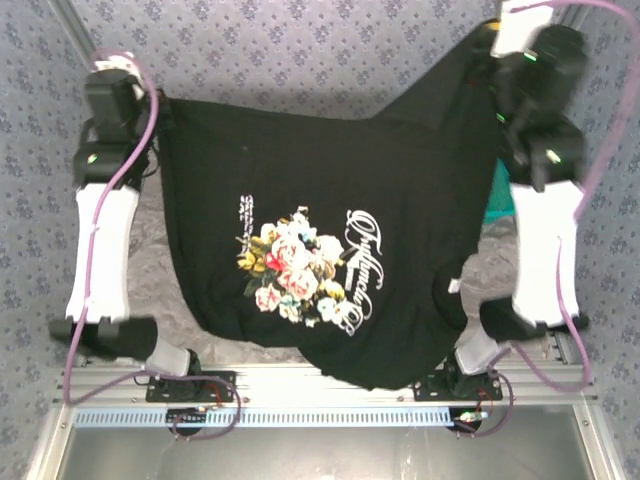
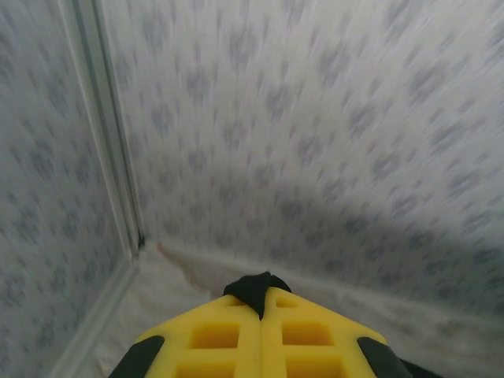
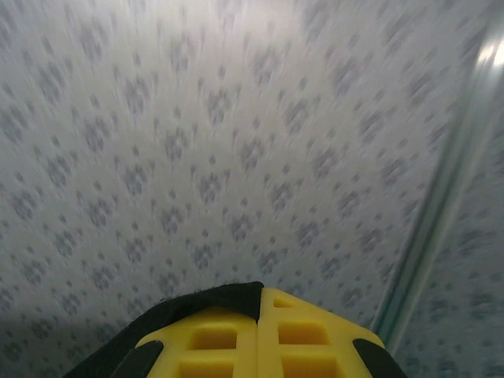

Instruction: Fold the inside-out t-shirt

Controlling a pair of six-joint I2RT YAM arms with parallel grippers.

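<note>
The inside-out t-shirt (image 1: 300,180) is black and hangs spread between both arms above the table, its pink, white and green floral print (image 1: 292,265) with white lettering facing up. My left gripper (image 1: 152,105) is shut on the shirt's far left corner. In the left wrist view a fold of black cloth (image 2: 256,287) sticks out between its yellow fingers (image 2: 213,335). My right gripper (image 1: 492,62) is shut on the far right corner, which sits higher. In the right wrist view black cloth (image 3: 213,301) drapes over the left yellow finger (image 3: 206,339).
A grey patterned cloth (image 1: 300,50) covers the table. A bit of teal basket (image 1: 498,200) shows behind the right arm. Metal frame bars run along the left (image 2: 110,157) and right (image 3: 441,213) sides, and an aluminium rail (image 1: 320,415) lines the near edge.
</note>
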